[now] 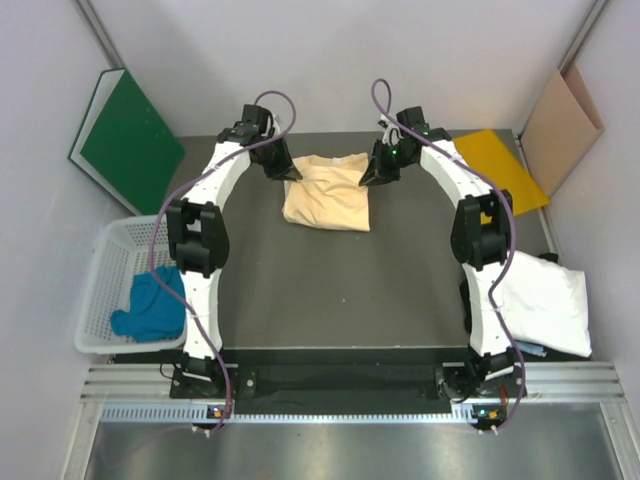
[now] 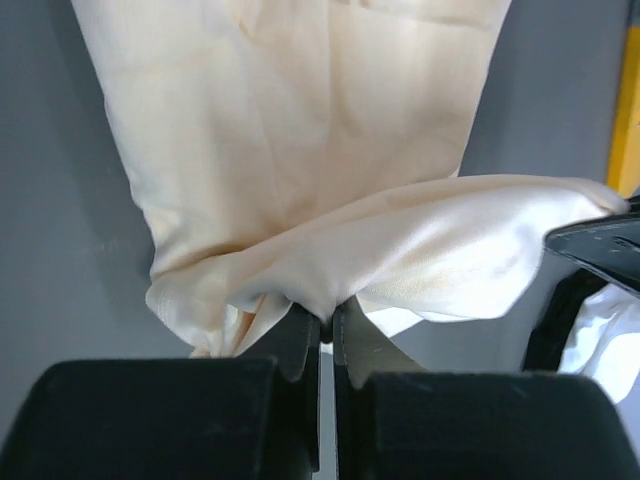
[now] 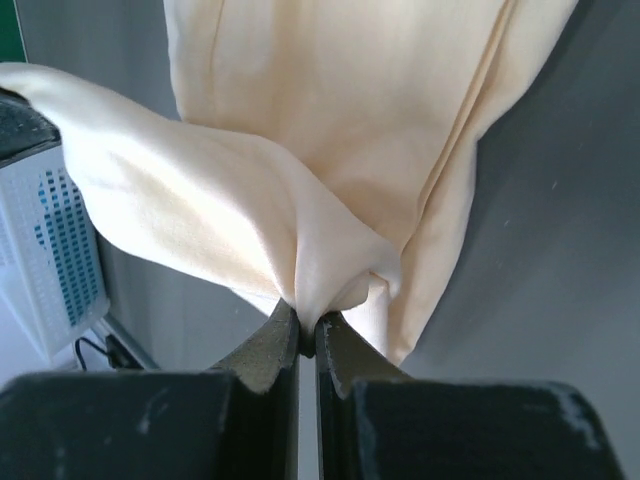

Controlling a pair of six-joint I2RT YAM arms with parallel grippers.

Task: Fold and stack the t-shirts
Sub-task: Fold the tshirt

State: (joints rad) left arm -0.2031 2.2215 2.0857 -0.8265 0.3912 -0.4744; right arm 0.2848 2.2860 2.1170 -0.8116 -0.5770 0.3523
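The pale peach-yellow t-shirt lies partly folded at the far middle of the table. My left gripper is shut on its near left edge, and the cloth bunches between the fingers. My right gripper is shut on its near right edge, where the cloth pinches into the jaws. Both hold the near edge lifted above the table. A teal-blue t-shirt lies crumpled in the white basket at the left. A white t-shirt lies folded at the right edge.
The flat bright-yellow folder lies at the far right of the table. A green board leans on the left wall and a brown cardboard sheet on the right wall. The dark table extends towards the arm bases.
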